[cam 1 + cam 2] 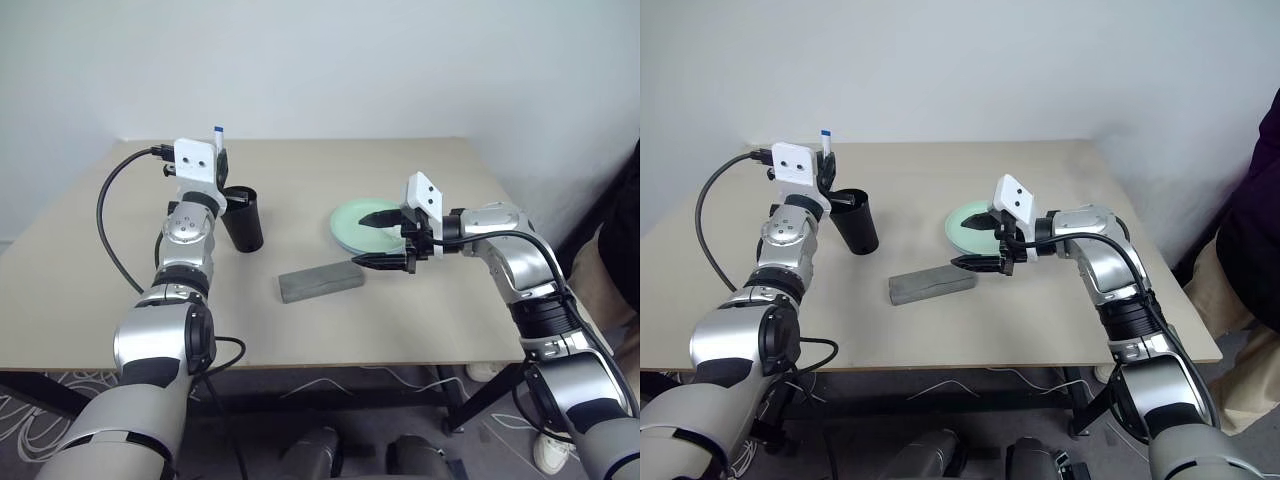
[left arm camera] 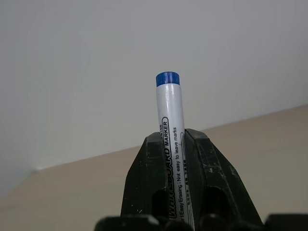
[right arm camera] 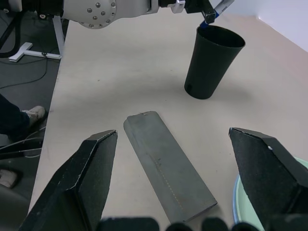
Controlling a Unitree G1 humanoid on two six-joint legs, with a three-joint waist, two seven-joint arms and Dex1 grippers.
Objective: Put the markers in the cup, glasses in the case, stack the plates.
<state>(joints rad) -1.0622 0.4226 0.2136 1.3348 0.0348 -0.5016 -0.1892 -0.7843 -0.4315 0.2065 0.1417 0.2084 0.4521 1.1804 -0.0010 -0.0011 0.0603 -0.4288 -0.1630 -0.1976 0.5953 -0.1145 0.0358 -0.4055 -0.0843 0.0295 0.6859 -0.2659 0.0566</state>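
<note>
Left wrist view: we see a white marker (image 2: 169,139) with a blue end, printed "WHITEBOARD MARKER", standing up between the two black fingers (image 2: 144,183) of the left gripper.
Left gripper: our left gripper (image 1: 830,188) is clamped on the marker and sits right at the rim of the cup, on its far left side; in the head views the marker's blue tip pokes up above the wrist.
Marker's lower end: in the right wrist view, its blue end (image 3: 208,21) sits at the cup's rim; we cannot tell whether it is inside yet.
Cup: the tall black cup (image 1: 242,218) stands on the table, left of centre; it looks tilted in the head views.
Case: the grey case (image 1: 320,282) lies closed and flat near the middle of the table, between the cup and the plates and nearer to us than both.
Plates: the mint green plate (image 1: 350,222) lies right of centre with a light blue edge showing beneath it, so the two are stacked.
Right gripper: our right gripper (image 1: 378,240) points left with its fingers spread wide and nothing between them; it hovers over the near edge of the plates, just right of the case.
Table: a plain beige table (image 1: 420,320) carries everything.
Person: a person in dark clothing (image 1: 1250,230) sits at the far right.
</note>
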